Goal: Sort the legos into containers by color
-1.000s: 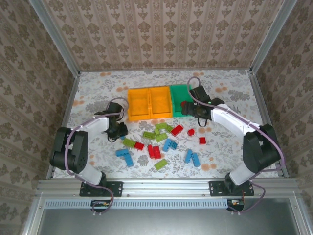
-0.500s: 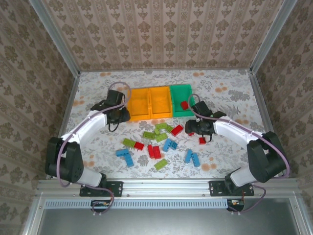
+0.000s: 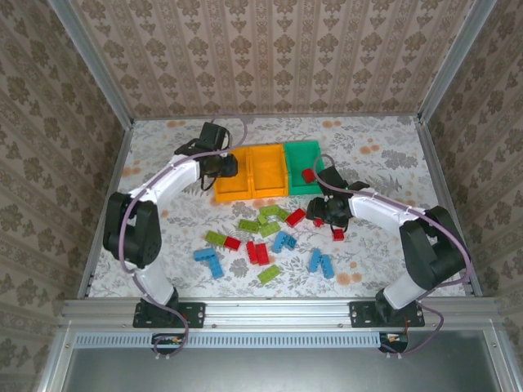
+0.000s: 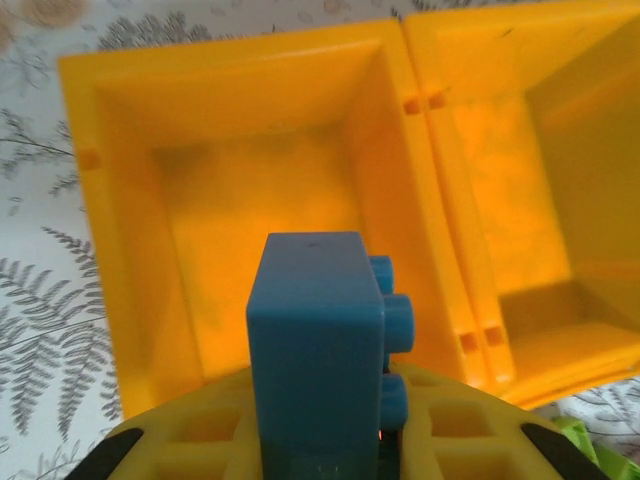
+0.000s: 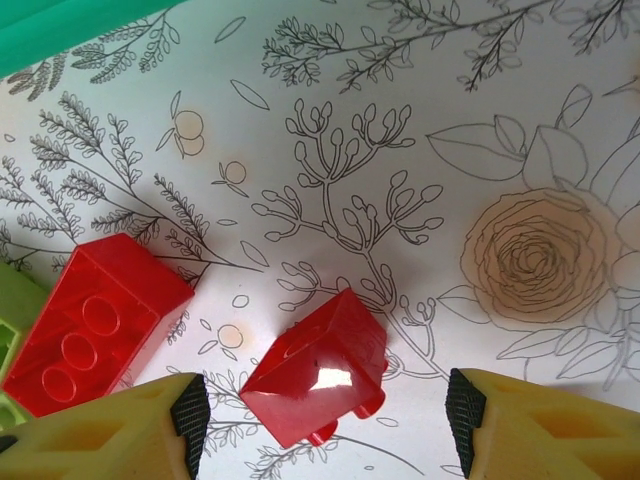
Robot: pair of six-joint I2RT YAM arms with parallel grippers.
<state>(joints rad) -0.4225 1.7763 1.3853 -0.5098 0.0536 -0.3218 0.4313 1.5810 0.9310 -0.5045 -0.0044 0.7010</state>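
Green bin (image 3: 298, 159) w/ 1 red lego (image 3: 308, 174); blue lego (image 4: 315, 340) held at L orange bin (image 4: 110, 250).

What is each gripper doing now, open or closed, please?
Left gripper: closed on a blue lego.
Right gripper: open, over a small red lego.

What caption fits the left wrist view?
Left gripper holds a blue lego before the left-hand orange-yellow bin.
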